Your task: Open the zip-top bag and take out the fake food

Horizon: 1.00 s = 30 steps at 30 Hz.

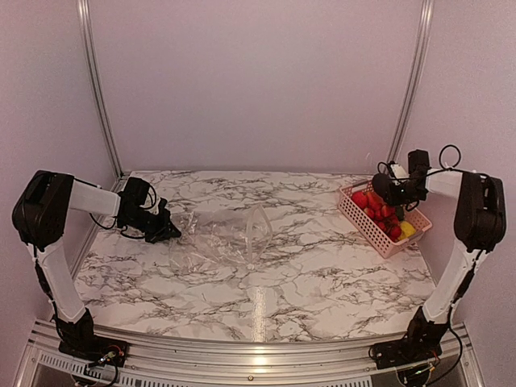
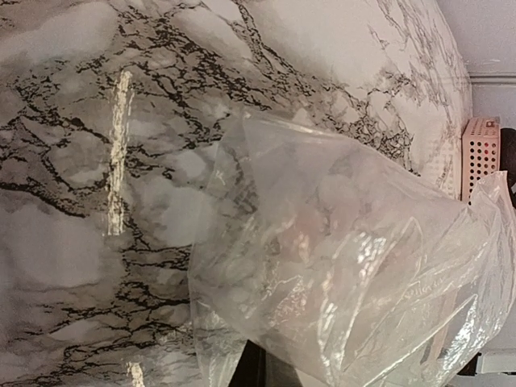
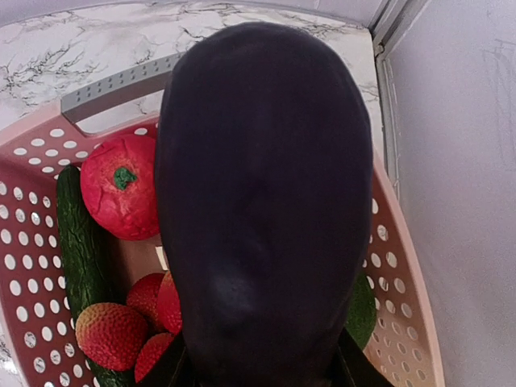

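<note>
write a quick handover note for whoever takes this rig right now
Left tool: at the left edge of the clear crinkly plastic zip-top bag; grip cannot be told.
Right tool: opening around a dark purple plastic aubergine, over the pink perforated plastic basket.
Things: the bag lies on the marble-patterned table, no food seen inside. In the basket: red plastic tomato, dark green cucumber, strawberries.
Done: bag looks emptied.
Left: release the aubergine into the basket.

zip-top bag (image 2: 347,266): crinkly clear plastic | table (image 1: 322,282): glossy marbled | basket (image 3: 32,266): perforated plastic | fake food (image 3: 121,185): textured plastic
</note>
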{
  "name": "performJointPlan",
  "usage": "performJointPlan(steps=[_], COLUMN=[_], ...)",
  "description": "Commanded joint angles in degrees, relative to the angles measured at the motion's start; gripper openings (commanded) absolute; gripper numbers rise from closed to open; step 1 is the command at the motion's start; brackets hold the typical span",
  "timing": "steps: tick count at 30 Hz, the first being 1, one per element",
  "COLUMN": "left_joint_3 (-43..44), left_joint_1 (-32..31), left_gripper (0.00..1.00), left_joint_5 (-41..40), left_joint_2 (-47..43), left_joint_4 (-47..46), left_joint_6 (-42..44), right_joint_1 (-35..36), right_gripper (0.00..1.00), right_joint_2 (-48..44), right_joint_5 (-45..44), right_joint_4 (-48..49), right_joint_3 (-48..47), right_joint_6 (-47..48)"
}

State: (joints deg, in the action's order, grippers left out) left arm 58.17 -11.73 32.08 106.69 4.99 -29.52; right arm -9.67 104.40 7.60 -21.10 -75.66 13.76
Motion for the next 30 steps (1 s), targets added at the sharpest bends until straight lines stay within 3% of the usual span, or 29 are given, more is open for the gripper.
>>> performJointPlan(steps=[1,4,9,15,24,30], left_joint_3=[0.03,0.63,1.41,1.47,1.04,4.31], left_joint_1=[0.21,0.21,0.21,0.15,-0.88,-4.11], left_gripper=[0.00,0.00,0.00,0.00,0.00,0.00], left_joint_5=[0.33,0.42,0.68,1.26,1.23,-3.37], left_joint_2=[-1.52,-1.24,-0.96,-1.58,-4.47,-5.36], left_joint_4=[2.69,3.14,3.31,2.91,1.66,7.61], left_joint_6=[1.54,1.82,1.84,1.15,-0.81,3.80], right_joint_1=[-1.04,-1.09,-1.14,-0.09,8.23,12.16], right_gripper=[0.45,0.58,0.67,0.68,0.66,0.68], right_joint_2=[3.66,5.68,4.73,0.47,-4.30,-8.02], right_joint_5=[-1.19,-0.40,1.81,6.00,8.73,17.34], right_joint_4=[-1.69,-3.56,-3.68,-3.96,-5.04,0.42], right_joint_3=[-5.29,-9.26,-10.73,-10.39,-9.11,-4.36], right_joint_6=[2.12,1.95,1.24,-1.35,-3.88,-8.78])
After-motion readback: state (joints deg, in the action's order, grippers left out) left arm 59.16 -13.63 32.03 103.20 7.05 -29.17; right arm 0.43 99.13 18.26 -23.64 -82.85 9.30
